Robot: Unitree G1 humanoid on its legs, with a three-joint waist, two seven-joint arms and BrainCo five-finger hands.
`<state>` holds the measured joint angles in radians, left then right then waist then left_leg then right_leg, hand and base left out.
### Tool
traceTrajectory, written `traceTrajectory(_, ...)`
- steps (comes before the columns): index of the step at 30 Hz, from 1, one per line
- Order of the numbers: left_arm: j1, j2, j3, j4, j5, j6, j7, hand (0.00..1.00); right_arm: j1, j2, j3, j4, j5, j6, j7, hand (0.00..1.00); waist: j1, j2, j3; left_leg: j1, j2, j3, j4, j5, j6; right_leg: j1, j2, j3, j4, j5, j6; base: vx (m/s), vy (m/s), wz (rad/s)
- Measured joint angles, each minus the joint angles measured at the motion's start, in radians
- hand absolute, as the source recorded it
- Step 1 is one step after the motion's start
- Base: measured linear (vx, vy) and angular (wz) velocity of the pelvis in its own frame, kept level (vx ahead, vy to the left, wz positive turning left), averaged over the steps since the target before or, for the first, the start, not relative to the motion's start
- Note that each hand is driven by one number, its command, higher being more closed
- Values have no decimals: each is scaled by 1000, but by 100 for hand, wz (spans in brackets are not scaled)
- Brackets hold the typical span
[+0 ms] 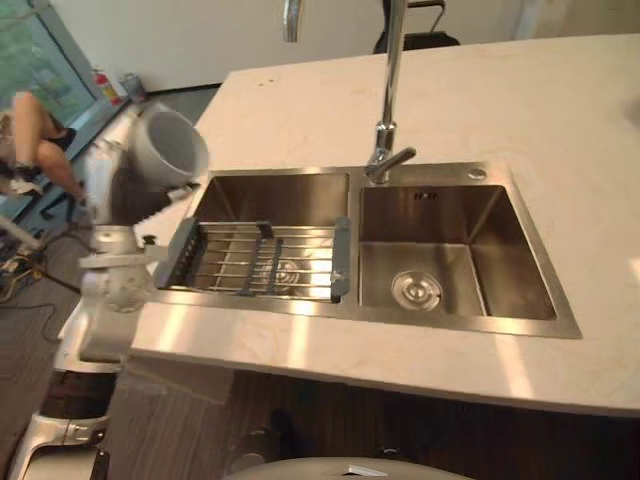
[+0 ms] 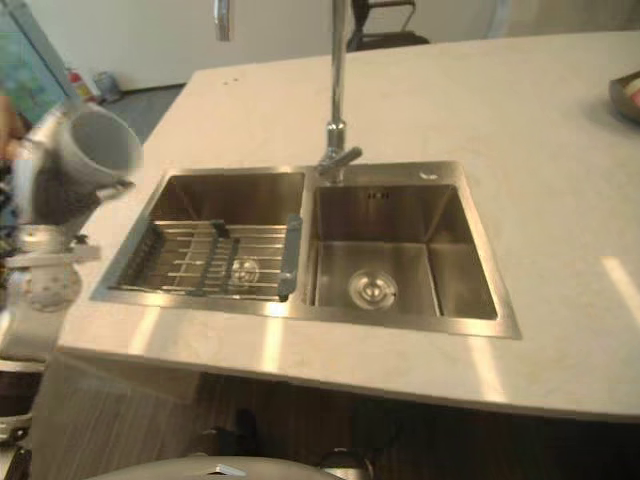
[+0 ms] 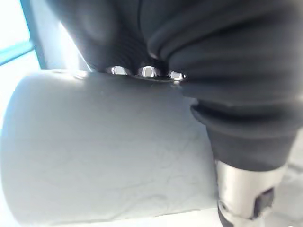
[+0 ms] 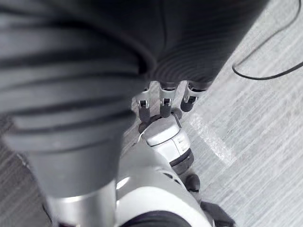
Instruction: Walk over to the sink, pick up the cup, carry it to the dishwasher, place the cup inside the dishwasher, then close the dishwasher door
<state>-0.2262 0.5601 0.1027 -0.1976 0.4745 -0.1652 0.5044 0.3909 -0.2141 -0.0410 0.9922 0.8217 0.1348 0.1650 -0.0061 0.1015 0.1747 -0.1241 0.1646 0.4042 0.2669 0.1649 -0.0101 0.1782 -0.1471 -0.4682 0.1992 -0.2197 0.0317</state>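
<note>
The rack (image 1: 262, 258) lies in the sink's (image 1: 450, 175) left basin (image 1: 270, 195), the faucet (image 1: 388, 100) behind.

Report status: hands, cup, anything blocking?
Left hand shut on cup, held up left of the sink. Right hand open, empty, above the floor. Drain rack in left basin, clear of cup.

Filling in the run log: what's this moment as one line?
stage: cup picked up, held clear of sink | left hand: shut on cup, left of sink | right hand: idle, open, hanging low
</note>
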Motion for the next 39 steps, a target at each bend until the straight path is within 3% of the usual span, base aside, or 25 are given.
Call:
traceTrajectory(4,30,2,38,-117,-16,-166,86,100,2,-2,-4,6,-28,-6,4,0,3,-16,-23,-4,101,62,332,-207,5,-10,-49,-57,1,24,28,160,58,38)
traceTrajectory(6,27,-22,39,-138,-132,-204,66,100,16,11,-57,7,-29,-25,30,0,-16,13,-45,-13,123,88,358,-178,33,-28,-50,-115,48,28,33,108,140,100)
traceTrajectory(7,26,-48,43,-138,-191,-208,54,100,16,31,-104,29,-31,-25,41,0,-23,21,-44,-35,121,106,354,-157,71,-61,-57,-152,85,27,-16,-114,52,131)
traceTrajectory(8,23,-78,46,-129,-248,-208,50,100,10,48,-132,43,-33,-27,46,0,-30,26,-46,-40,105,78,291,-146,84,-73,-17,-148,45,-2,-21,-77,-41,148)
traceTrajectory(9,-2,-129,78,-99,-343,-202,46,100,-10,85,-169,87,-42,-27,46,0,-48,-14,-77,3,30,6,125,-166,67,-80,73,-144,-184,48,-70,129,20,141)
traceTrajectory(10,-42,-135,93,-76,-392,-194,46,100,-6,96,-176,92,-44,-30,44,0,-49,-37,-71,7,46,44,232,-235,81,-85,84,-160,-231,174,-108,412,168,179)
traceTrajectory(11,-59,-185,99,-29,-461,-188,51,100,-4,78,-189,97,-47,-33,38,0,-63,10,-71,47,131,96,331,-306,34,-77,94,-239,-201,193,-94,346,289,168)
traceTrajectory(12,-54,-215,81,24,-505,-170,35,100,-5,77,-243,118,-61,-42,36,0,-68,29,-68,111,148,139,287,-291,30,-82,51,-292,-120,171,-97,192,298,167)
traceTrajectory(13,-53,-231,73,36,-524,-156,25,100,-8,78,-261,121,-65,-45,38,0,-72,30,-67,115,134,154,261,-264,20,-82,16,-326,-71,156,-89,-138,200,169)
traceTrajectory(14,-53,-264,68,41,-553,-142,20,100,-1,77,-269,119,-83,-50,45,0,-83,21,-62,123,94,187,241,-234,60,-95,-46,-383,47,116,-73,-273,61,175)
traceTrajectory(15,-53,-283,85,37,-561,-144,25,100,-3,93,-276,114,-83,-53,48,0,-85,37,-70,127,75,167,172,-235,66,-105,-2,-380,-13,89,-41,-373,55,189)
traceTrajectory(17,-60,-270,109,15,-558,-147,29,100,-12,141,-279,95,-83,-56,51,0,-93,-32,-91,164,-15,153,5,-242,75,-120,21,-405,-168,175,-110,-288,85,168)
traceTrajectory(18,-49,-284,108,6,-539,-165,27,100,-25,152,-284,92,-82,-67,43,0,-114,-2,-72,187,23,200,-5,-305,49,-117,20,-487,-144,216,-122,-157,176,178)
traceTrajectory(19,-17,-305,90,6,-530,-159,15,100,-19,122,-298,94,-83,-72,43,0,-94,24,-63,231,17,228,-106,-301,-24,-132,-8,-525,-88,196,-114,-132,218,155)
traceTrajectory(20,-9,-310,90,7,-530,-155,14,100,-27,115,-303,92,-84,-73,36,0,-85,30,-62,240,-8,227,-161,-267,-48,-136,-30,-535,-60,190,-107,-157,268,81)
traceTrajectory(24,85,-310,140,-12,-557,-138,11,100,-36,124,-338,90,-125,-72,-9,0,-51,3,-56,251,-119,122,-284,-200,-14,-140,-142,-548,40,195,-88,-196,275,75)
traceTrajectory(26,130,-312,159,-17,-579,-138,4,100,-32,133,-368,86,-166,-69,-24,0,-50,0,-54,239,-152,44,-288,-194,13,-146,-195,-439,102,200,-94,-29,395,130)
traceTrajectory(28,170,-315,136,-20,-619,-142,-42,100,-7,165,-374,80,-194,-62,-43,0,-46,-5,-56,227,-194,-110,-262,-203,58,-185,-245,-155,231,158,-118,80,539,188)
traceTrajectory(29,180,-319,128,-20,-633,-149,-55,100,-5,177,-373,77,-199,-61,-42,0,-41,-4,-56,213,-195,-146,-245,-206,64,-198,-224,-51,234,115,-88,-48,432,196)
traceTrajectory(31,199,-345,126,-20,-679,-166,-88,100,27,213,-342,48,-201,-64,-33,0,-28,-18,-59,171,-205,-280,-198,-216,72,-229,-101,286,208,43,-36,-108,282,184)
traceTrajectory(32,212,-349,128,-20,-692,-173,-98,100,34,215,-320,45,-202,-67,-33,0,-25,-19,-60,170,-211,-305,-196,-220,78,-234,-80,344,206,32,-18,-98,129,142)
traceTrajectory(34,250,-361,128,-20,-713,-177,-116,100,38,214,-268,43,-228,-77,-20,0,-19,-56,-71,179,-214,-342,-188,-230,78,-234,-25,427,185,14,15,-44,-9,86)
traceTrajectory(36,276,-385,114,-20,-738,-176,-149,100,26,207,-205,24,-240,-92,-1,0,-19,-117,-107,159,-209,-306,-128,-279,65,-225,8,429,77,27,11,89,-180,80)
traceTrajectory(37,280,-396,86,-14,-748,-167,-166,100,18,185,-173,1,-240,-90,7,0,-33,-127,-114,138,-200,-282,-78,-307,58,-204,9,434,54,67,53,176,-173,72)
traceTrajectory(39,293,-416,29,-16,-748,-157,-190,100,-3,138,-148,-22,-241,-87,24,0,-14,-114,-123,116,-168,-257,-30,-333,42,-198,18,408,58,74,55,189,-88,39)
